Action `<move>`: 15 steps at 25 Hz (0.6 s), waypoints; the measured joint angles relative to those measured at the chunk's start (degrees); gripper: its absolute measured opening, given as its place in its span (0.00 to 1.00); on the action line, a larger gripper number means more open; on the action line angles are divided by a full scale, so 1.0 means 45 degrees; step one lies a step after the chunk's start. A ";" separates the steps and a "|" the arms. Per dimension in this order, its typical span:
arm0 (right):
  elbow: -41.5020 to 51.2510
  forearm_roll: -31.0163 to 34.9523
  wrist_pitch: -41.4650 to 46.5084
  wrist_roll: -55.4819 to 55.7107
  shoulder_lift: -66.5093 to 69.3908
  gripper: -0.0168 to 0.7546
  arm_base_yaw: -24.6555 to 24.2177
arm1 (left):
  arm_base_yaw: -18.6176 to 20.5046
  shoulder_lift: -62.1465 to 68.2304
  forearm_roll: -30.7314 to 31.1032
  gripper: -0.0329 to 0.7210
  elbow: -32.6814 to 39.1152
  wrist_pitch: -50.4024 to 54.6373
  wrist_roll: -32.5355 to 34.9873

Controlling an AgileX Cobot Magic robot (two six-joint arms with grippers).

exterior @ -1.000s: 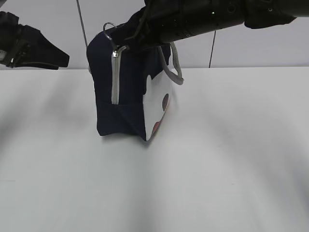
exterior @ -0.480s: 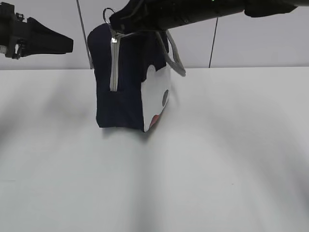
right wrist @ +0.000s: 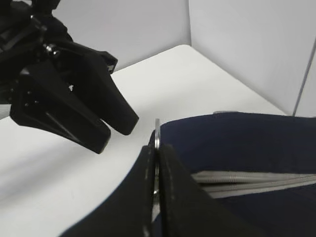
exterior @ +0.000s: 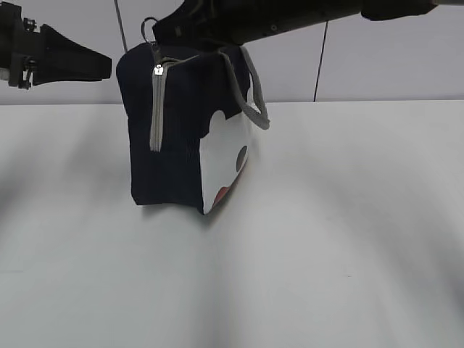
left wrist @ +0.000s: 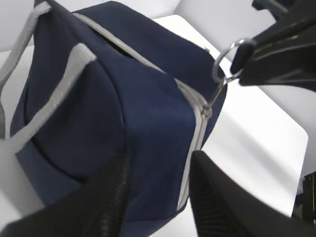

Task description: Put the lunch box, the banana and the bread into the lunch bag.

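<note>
Right pincer (right wrist: 156,163) on ring pull (left wrist: 226,61)

A: Where is the bag (exterior: 181,138) sitting?

B: It is standing on the table (exterior: 326,239), left of the middle and toward the back.

A: And the grippers, relative to the bag?

B: The right gripper (exterior: 165,27) is reaching in over the bag's top from the right, pinching the ring (right wrist: 157,134) at the bag's upper left corner. The left gripper (exterior: 90,64) is hanging left of the bag, apart from it, level with its top.
</note>
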 joint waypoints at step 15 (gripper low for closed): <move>0.0727 0.0000 -0.1199 0.0319 0.0017 0.00 -0.0569 | 0.0000 0.0000 0.0511 0.44 0.0000 0.0378 0.0000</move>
